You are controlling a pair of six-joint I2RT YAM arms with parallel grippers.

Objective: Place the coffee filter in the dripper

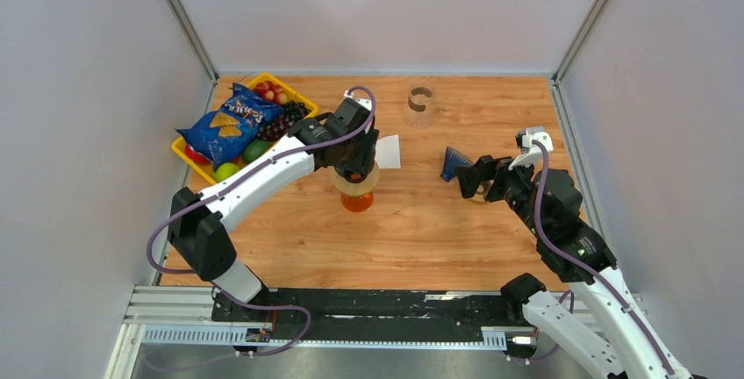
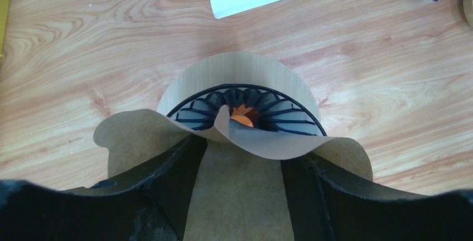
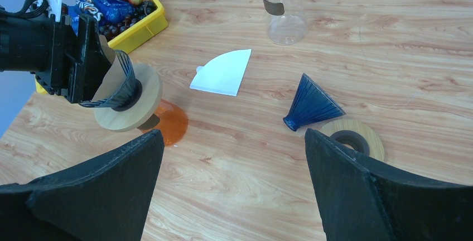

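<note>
From above, my left gripper (image 1: pixel 355 167) sits over the dripper (image 1: pixel 356 188) in the middle of the surface (image 1: pixel 421 239), with a white paper filter (image 1: pixel 388 151) just beyond it and a blue cone (image 1: pixel 454 164) to its right. At the left wrist I press against the brown filter (image 2: pixel 240 157), its fold drooping on the dripper's near rim; I should nudge it farther and centre it before backing away. At the right wrist, my right gripper (image 3: pixel 233 135) hangs spread, well clear.

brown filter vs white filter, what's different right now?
Colour: the brown filter is tan, the white filter plain white. Pose: the brown filter is curled against the left gripper over the dripper; the white filter lies flat on the table, untouched. Both are paper.
</note>
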